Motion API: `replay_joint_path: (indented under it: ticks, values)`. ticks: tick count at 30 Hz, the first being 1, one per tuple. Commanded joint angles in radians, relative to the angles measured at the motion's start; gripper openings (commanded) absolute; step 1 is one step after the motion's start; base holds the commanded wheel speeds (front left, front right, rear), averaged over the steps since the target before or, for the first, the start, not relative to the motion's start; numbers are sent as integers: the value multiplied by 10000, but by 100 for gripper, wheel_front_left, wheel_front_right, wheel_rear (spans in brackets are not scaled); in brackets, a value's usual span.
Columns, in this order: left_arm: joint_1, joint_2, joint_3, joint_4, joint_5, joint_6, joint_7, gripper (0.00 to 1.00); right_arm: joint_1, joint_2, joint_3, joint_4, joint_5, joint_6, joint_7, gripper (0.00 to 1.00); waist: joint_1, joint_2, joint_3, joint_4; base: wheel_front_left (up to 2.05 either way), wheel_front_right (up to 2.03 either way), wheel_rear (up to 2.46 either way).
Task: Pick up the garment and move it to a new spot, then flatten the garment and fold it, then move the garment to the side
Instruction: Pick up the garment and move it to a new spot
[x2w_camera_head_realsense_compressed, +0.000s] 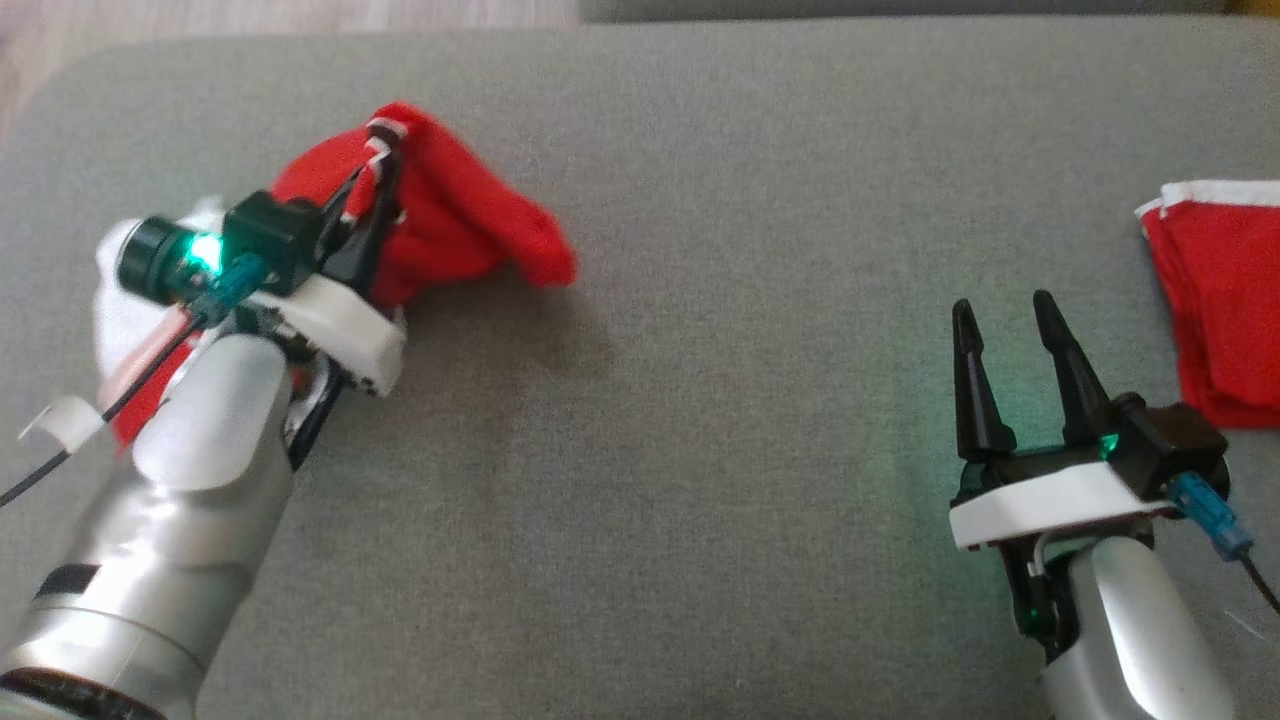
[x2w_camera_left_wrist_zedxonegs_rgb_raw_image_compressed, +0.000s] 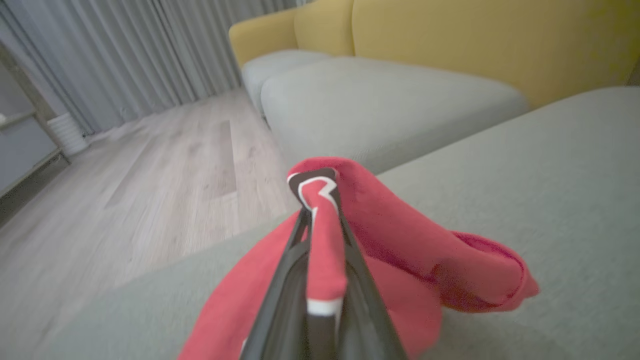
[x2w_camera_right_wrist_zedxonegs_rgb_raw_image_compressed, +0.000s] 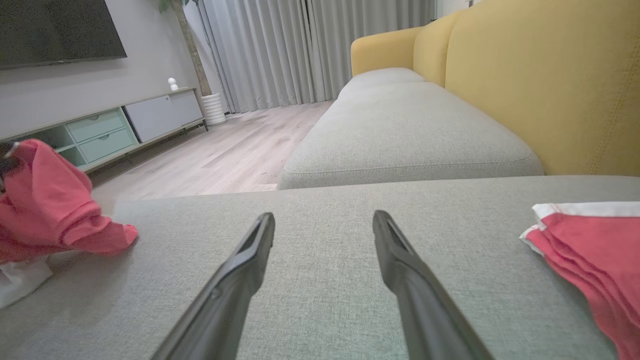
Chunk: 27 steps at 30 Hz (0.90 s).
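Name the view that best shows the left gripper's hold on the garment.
Left wrist view: left gripper pinches the garment up close. Head view: same grip, small, from above. Right wrist view: garment at the left edge.

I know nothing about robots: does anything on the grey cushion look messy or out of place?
Only the crumpled red garment at the left, a white-trimmed edge pinched in the left jaws. The folded red garment at the right lies neat.
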Motion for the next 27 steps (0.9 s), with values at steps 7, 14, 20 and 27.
replay_joint_path:
  ticks: [7, 14, 20, 27]
  values:
    - [-394, 154, 64, -2529, 239, 290, -67, 0, 163, -14, 329, -139, 297, -7, -111, 100, 1, 0, -969, -180, 0, 0, 0]
    - [-228, -33, -176, -4648, 258, 697, 881, 0, 113, -14, 425, -204, 491, -7, -111, 100, 1, 0, -1026, -712, 0, 0, 0]
    - [-410, -67, -195, -6107, 262, 1108, 1828, 0, -212, -14, 649, -408, 783, -7, -111, 100, 1, 0, -486, -1652, 0, 0, 0]
    - [-748, -59, -108, -5496, 19, 997, 2124, 0, -574, -14, 943, -601, 1165, -7, -111, 100, 1, 0, 246, -2699, 0, 0, 0]
